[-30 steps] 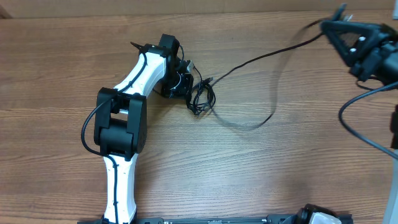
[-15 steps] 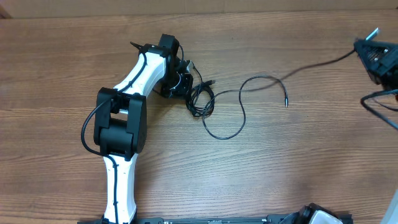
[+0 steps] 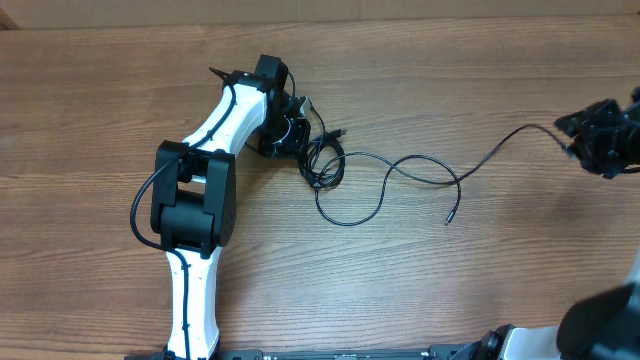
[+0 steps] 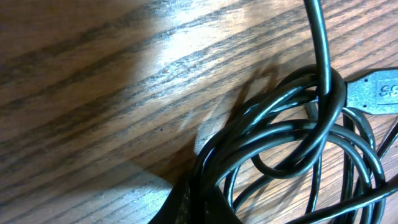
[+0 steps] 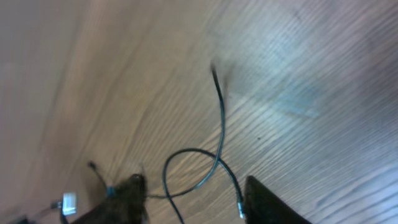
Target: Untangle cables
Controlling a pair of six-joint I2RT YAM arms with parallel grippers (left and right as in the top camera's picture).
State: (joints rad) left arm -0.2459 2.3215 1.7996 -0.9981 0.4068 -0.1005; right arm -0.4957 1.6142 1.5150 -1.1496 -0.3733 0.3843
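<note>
Left gripper (image 3: pixel 296 135) is clamped tight on the left edge of the cables (image 3: pixel 325 160), which are knotted mid-table (image 3: pixel 110 95) just right of its fingers. Left wrist view: coils run into the closed jaws, and a silver USB plug (image 4: pixel 373 93) is on the knot's right side. A loose strand (image 3: pixel 420 170) runs right from the knot and loops once. One end plug (image 3: pixel 447 219) lies free on the wood; the other leg climbs toward the right gripper (image 3: pixel 572 130) near the table's right edge. Its fingers stand apart in the blurred right wrist view, with the strand's end loose beyond their tips. Neither finger touches it.
</note>
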